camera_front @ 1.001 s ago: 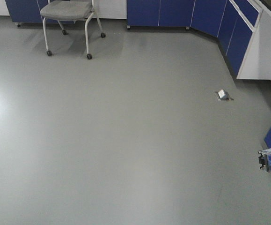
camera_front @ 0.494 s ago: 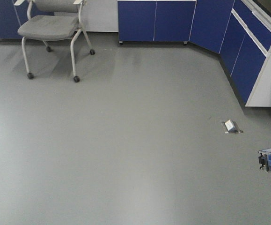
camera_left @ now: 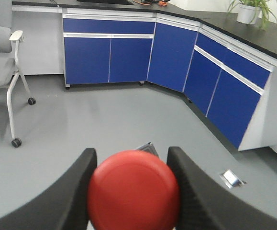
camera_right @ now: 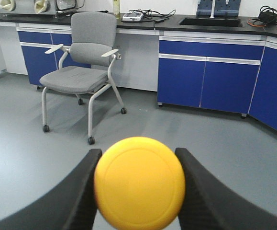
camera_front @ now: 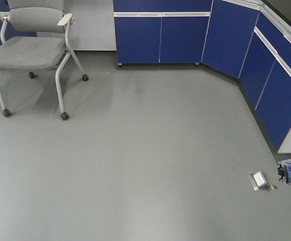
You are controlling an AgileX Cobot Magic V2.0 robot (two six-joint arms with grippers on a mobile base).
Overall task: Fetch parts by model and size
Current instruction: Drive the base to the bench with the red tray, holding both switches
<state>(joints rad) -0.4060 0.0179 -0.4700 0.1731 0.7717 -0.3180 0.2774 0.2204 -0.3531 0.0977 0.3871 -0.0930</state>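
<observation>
laboratory floor (camera_front: 135, 170), grey, bordered by blue cabinets (camera_front: 160, 37); one chair (camera_front: 32, 50) noted.
item 1: red-capped push button (camera_left: 133, 189), carried in the left end effector (camera_left: 130, 165), fingers closed partway onto either side of it.
item 2: yellow-capped push button (camera_right: 139, 181), clamped likewise in the right end effector (camera_right: 138, 158).
handling, as judged: light, rigid plastic. the domed caps are smooth and liable to slip, so the blocky base beneath is advised as the hold. actual contact is hidden by the caps.
</observation>
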